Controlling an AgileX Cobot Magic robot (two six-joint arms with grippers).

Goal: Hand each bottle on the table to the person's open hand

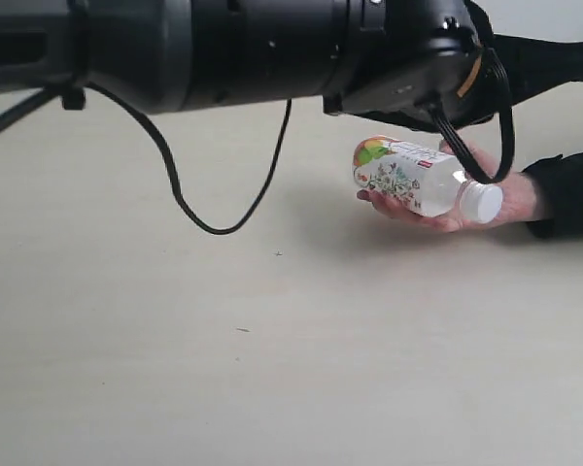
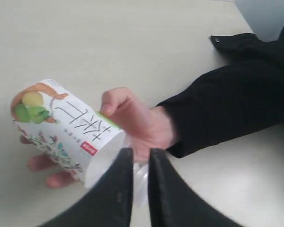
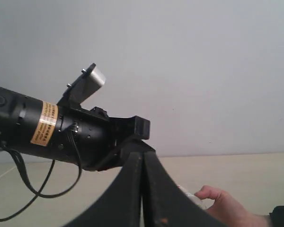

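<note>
Clear plastic under a white floral fruit label: the bottle [image 1: 413, 177] lies on its side in the person's hand [image 1: 518, 199], right of centre in the exterior view and held a little above the counter [image 1: 175, 369]. Its long axis runs from upper left down to lower right. The white cap [image 1: 481, 202] points lower right toward the black sleeve [image 1: 568, 189], and the base sits out over the fingertips.

My left pincer [image 2: 141, 153] hovers over the neck end with its fingers drawn almost together, only a thin slit between them, and nothing is caught in it. The bottle rests on the palm alone. The right pincer [image 3: 142, 156] is pressed fully closed, empty and raised well clear.

As I judge it, the main risk is the round body. The hand is only loosely cupped, so any nudge could roll the bottle off the fingertips onto the counter. The likeliest cause is my own left arm [image 1: 253, 44], which hangs close above the hand. Its cable [image 1: 496, 146] loops down right beside the cap, so a careless pull-away might hook the cap or brush the person's knuckles. I would retreat upward and slowly. I see no other bottle in any view, so I cannot tell what remains to be handed over.
</note>
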